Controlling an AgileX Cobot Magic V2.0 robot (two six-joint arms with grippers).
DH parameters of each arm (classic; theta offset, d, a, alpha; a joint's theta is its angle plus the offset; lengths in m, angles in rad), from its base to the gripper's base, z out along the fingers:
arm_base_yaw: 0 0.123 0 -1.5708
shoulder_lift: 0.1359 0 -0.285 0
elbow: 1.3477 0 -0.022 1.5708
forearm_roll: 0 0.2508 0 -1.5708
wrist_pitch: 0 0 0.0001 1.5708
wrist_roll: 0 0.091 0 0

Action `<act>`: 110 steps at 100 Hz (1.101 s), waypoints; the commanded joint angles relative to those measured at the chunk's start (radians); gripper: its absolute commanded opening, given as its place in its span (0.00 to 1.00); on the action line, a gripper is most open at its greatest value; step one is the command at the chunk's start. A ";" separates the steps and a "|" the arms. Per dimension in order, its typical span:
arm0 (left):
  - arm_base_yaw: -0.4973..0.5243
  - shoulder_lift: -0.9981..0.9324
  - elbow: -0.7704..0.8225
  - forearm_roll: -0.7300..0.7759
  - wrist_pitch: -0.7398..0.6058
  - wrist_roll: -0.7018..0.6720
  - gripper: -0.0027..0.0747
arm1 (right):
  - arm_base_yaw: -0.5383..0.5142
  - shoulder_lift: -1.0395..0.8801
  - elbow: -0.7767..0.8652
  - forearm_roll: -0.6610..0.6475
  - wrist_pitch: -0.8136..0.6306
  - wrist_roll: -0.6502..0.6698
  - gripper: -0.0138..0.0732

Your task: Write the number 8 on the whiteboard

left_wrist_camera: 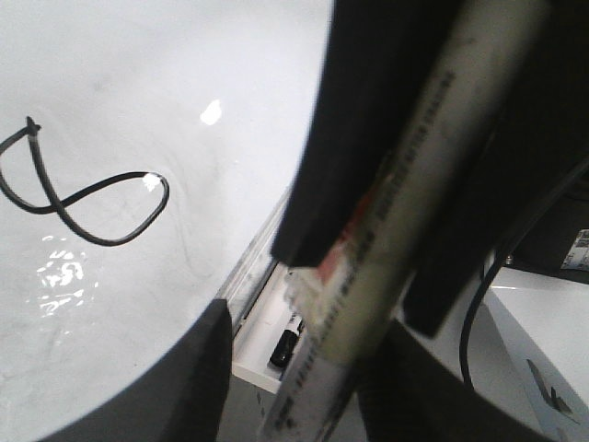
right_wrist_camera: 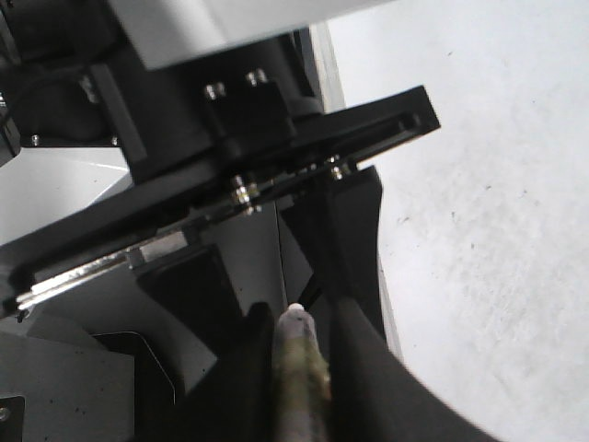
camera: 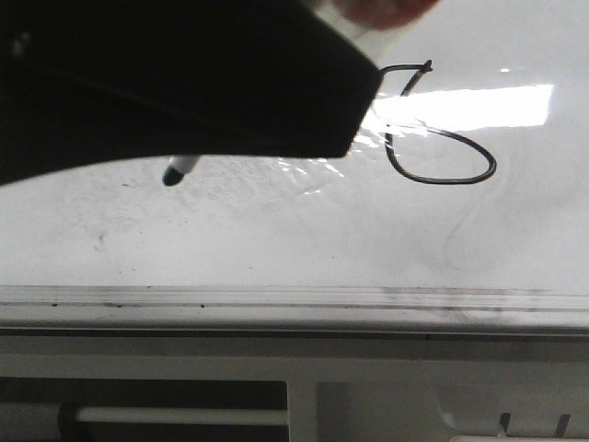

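Already on the whiteboard [camera: 276,230] sits one 8 [camera: 437,129], a thin black figure standing upright, its long axis running roughly up the board, one loop small and left open, the other wider. From the front, it lies to the right of the marker tip [camera: 177,171], apart from it, with bare board between. The left gripper [left_wrist_camera: 396,230] has its jaws closed on the marker [left_wrist_camera: 405,239], whose pale barrel runs lengthwise between the dark fingers; that arm is the nearer one to the figure. The right gripper [right_wrist_camera: 299,368] also clamps a pale, rod-like thing [right_wrist_camera: 299,359], off the board's edge; what it is cannot be told. One board, one figure; the writing looks about done.
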 commanded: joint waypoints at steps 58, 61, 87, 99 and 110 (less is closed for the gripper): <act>0.004 -0.009 -0.036 0.030 -0.073 -0.012 0.01 | 0.002 0.009 -0.034 -0.002 -0.118 -0.007 0.08; 0.004 -0.009 -0.036 0.037 -0.073 -0.012 0.01 | 0.002 0.009 -0.034 -0.002 -0.118 -0.007 0.08; 0.004 -0.009 -0.036 0.048 -0.073 -0.012 0.01 | 0.002 0.009 -0.034 -0.002 -0.130 -0.007 0.11; 0.004 -0.009 -0.036 0.048 -0.073 -0.012 0.01 | 0.002 0.009 -0.034 -0.002 -0.130 -0.003 0.27; 0.004 -0.009 -0.036 0.048 -0.073 -0.012 0.01 | 0.002 0.009 -0.034 -0.002 -0.135 -0.002 0.45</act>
